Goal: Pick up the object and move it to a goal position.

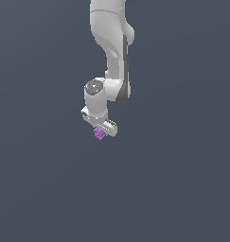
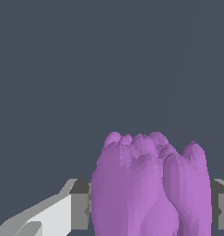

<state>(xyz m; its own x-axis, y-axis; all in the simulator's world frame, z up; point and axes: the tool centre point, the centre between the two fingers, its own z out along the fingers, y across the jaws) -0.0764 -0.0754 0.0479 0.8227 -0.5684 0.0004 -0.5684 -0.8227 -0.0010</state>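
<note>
here the hand (image 1: 101, 132) is clamped on the purple object (image 1: 99, 134), fingers (image 2: 79, 205) wide apart and pressed against both its sides.

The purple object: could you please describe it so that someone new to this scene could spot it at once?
Follow the white robot arm down to the gripper at its lower end. The purple object sits right at the gripper's tip, between its fingers in the wrist view. It is small, lumpy and ridged, and the only brightly coloured thing against the plain grey-blue background.
</note>
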